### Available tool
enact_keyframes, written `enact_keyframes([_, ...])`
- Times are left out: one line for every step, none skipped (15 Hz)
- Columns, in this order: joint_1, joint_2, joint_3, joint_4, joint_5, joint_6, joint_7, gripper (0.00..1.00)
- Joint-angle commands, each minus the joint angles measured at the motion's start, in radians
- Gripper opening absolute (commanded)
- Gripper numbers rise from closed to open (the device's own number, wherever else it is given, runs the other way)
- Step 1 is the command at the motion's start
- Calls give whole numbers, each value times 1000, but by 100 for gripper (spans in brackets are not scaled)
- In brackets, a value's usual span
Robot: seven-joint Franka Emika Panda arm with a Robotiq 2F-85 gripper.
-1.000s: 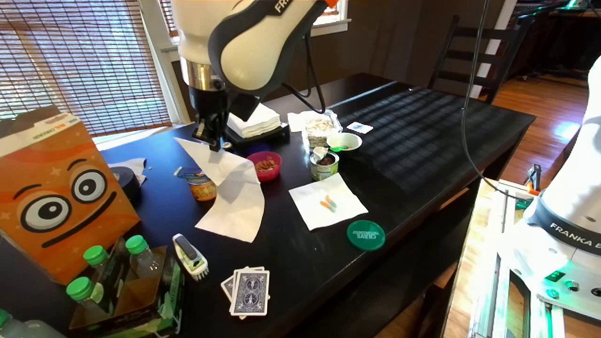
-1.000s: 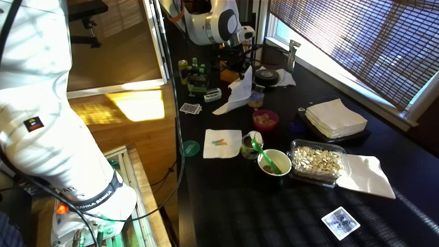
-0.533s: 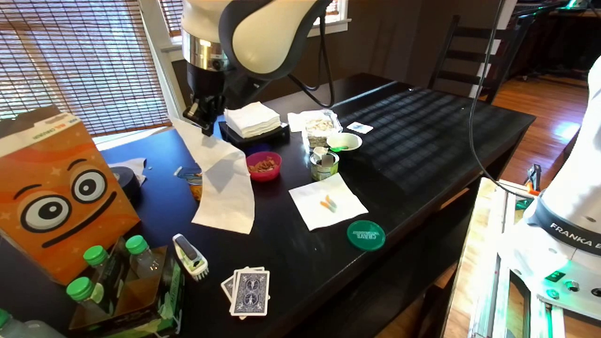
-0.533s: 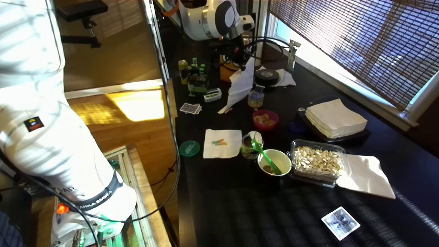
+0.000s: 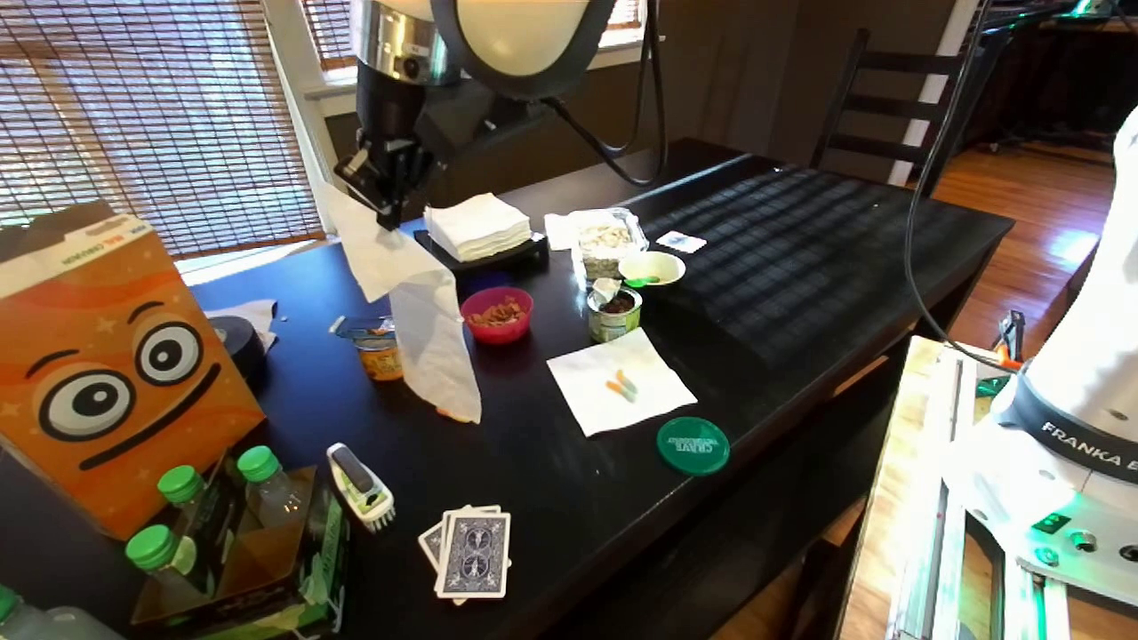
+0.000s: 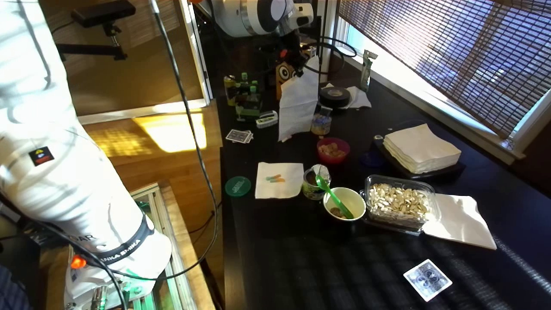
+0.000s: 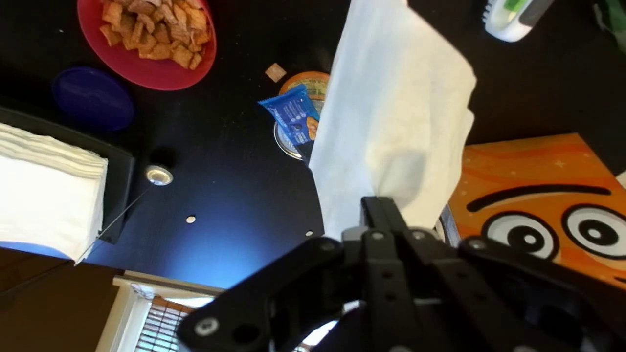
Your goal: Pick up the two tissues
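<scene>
Claw (image 7: 380, 201): narrow, pinching a white tissue (image 5: 433, 324)
Tissue: hanging below it; one sheet or two, cannot tell
Green lid (image 5: 693, 446): "CRAVE", smaller line unreadable
Robot base (image 5: 1058, 471): "FRANKA E…"

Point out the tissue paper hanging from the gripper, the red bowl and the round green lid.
Tissue paper (image 7: 391, 112): wrist view, around the middle of its sheet.
Red bowl (image 5: 501, 336): in an exterior view, on its side wall.
Green lid (image 5: 693, 446): in an exterior view, the middle of its flat face.
</scene>
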Motion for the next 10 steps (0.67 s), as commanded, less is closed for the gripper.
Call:
enact_keyframes([-26, -99, 28, -95, 68, 107, 42, 0])
enact_keyframes([-29, -113, 30, -108, 76, 138, 53, 0])
enact_keyframes([-12, -125, 10, -119, 74, 159, 70, 0])
enact_keyframes([-11, -137, 11, -129, 74, 163, 76, 0])
enact_keyframes([-11, -146, 12, -137, 82, 154, 75, 0])
enact_keyframes([-10, -157, 17, -147, 99, 138, 65, 0])
enact_keyframes([-9, -169, 21, -160, 121, 126, 56, 0])
enact_keyframes([-7, -182, 24, -176, 143, 119, 51, 0])
enact_keyframes([-5, -199, 28, -196, 169, 114, 47, 0])
enact_keyframes([-36, -213, 67, -214, 200, 107, 36, 0])
